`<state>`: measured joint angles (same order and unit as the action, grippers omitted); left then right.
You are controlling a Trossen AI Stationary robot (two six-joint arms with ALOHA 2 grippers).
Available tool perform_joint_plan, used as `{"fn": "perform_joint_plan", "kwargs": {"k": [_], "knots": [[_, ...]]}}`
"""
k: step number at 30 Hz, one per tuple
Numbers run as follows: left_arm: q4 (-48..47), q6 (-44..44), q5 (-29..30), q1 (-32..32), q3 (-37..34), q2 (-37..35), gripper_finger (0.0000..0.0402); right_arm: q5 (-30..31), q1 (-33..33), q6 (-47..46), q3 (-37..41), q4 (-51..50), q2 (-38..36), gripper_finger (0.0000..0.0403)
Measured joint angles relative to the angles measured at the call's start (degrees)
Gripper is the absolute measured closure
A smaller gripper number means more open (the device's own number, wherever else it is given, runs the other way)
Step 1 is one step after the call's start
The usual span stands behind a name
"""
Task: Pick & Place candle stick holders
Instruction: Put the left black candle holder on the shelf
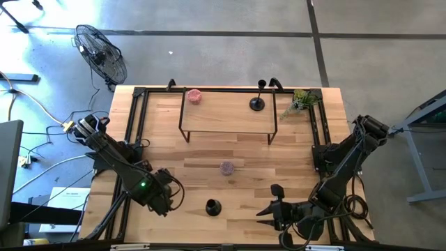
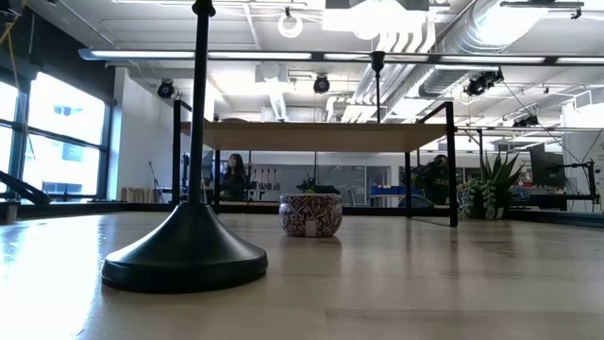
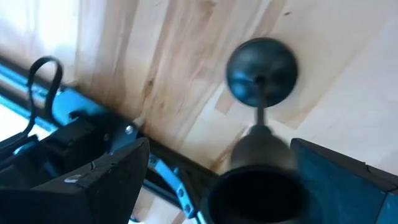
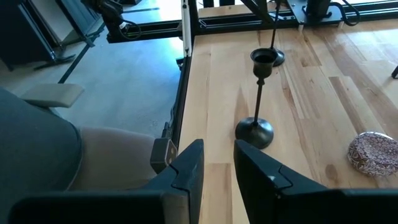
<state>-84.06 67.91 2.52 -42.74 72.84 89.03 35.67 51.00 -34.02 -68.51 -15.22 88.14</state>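
A: Start with the big things. What carries everything?

B: A wooden bench, with a black-framed shelf across its upper middle in the high view.

A: Where are the candle stick holders?

B: One holder on the shelf stands upright at its right end. A second holder stands on the bench at lower centre. A third stands under the left hand.

A: And the hands?

B: The left hand sits just left of that lower holder, fingers spread apart, empty. The right hand waits to its right, fingers nearly together, holding nothing.

A: Progress?

B: Judging by this, one is placed and two are left to lift. A patterned tin and pink cup stand untouched.
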Motion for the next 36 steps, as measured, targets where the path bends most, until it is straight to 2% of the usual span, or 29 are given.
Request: {"fn": "perform_joint_plan", "kwargs": {"k": [8, 16, 21, 26, 36], "knots": [[7.3, -5.8, 0.0, 0.0, 0.0, 0.0, 0.0021, 0.1, 0.0, 0.5, 0.0, 0.0, 0.0, 0.0320], [5.9, -7.8, 3.6, 0.0, 0.0, 0.0, 0.0021, 0.1, 0.0, 0.5, 0.0, 0.0, 0.0, 0.0320], [6.1, -7.7, 2.7, 0.0, 0.0, 0.0, 0.0033, 0.1, 0.0, 0.5, 0.0, 0.0, 0.0, 0.0320], [6.0, -7.8, 2.5, 0.0, 0.0, 0.0, 0.0089, 0.1, 0.0, 0.5, 0.0, 0.0, 0.0, 0.0320], [6.0, -9.6, 2.2, 0.0, 0.0, 0.0, 0.0241, 0.1, 0.0, 0.5, 0.0, 0.0, 0.0, 0.0320]]}}
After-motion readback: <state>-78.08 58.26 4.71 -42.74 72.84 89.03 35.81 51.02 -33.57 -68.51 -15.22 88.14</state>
